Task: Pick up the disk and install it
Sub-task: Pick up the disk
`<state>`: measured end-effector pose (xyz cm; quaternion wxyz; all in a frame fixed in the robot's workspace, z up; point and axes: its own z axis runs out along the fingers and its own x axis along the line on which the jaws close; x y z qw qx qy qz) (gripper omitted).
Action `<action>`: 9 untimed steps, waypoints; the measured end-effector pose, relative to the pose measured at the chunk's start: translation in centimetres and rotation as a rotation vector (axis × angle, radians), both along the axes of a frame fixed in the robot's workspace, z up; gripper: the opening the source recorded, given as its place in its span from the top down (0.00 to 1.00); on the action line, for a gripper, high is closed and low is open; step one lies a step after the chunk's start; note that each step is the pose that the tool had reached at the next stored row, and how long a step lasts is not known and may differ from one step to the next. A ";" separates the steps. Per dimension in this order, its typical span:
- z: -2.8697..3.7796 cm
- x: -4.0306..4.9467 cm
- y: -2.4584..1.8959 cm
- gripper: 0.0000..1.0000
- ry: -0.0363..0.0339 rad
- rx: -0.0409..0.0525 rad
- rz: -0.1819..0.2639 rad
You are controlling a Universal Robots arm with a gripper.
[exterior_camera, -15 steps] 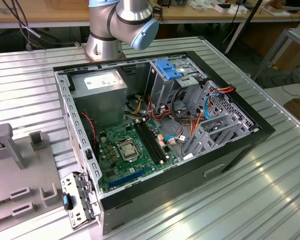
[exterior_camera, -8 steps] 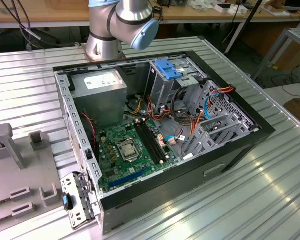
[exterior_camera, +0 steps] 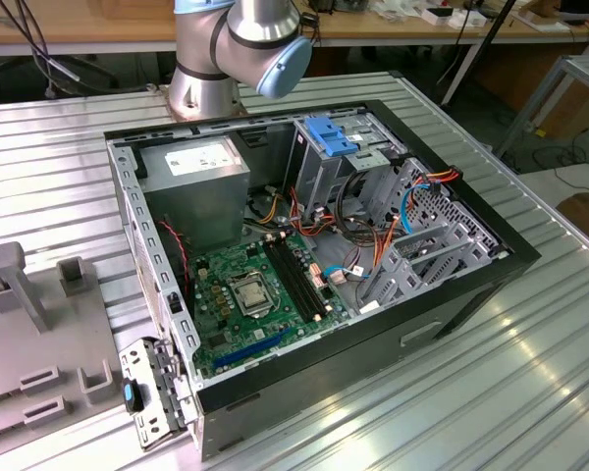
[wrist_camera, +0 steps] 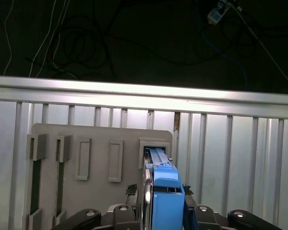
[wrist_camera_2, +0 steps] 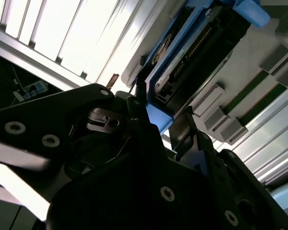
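Note:
The disk, a dark drive in a bright blue carrier, stands on edge in a slot of the grey fixture plate. My gripper straddles its near end, one finger against each side of the blue frame, and looks shut on it. In the second wrist view the disk runs away from the gripper, with its connector edge showing and the black fingers pressed to the blue rail. In the exterior view, the open computer case lies on the metal table, and the grey fixture is at the exterior view's left.
The fixture plate carries several other raised slots. Beyond it the ribbed table ends at an aluminium edge rail, with dark floor and cables behind. Inside the case are a motherboard, a power supply and a drive cage with a blue bracket.

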<state>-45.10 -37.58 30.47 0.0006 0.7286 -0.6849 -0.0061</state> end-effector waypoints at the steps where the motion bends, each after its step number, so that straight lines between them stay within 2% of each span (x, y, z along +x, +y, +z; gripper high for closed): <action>1: -0.01 0.00 0.05 0.54 0.0000 0.0001 0.000; 9: -0.04 -0.01 0.05 0.54 -0.0001 0.0003 0.000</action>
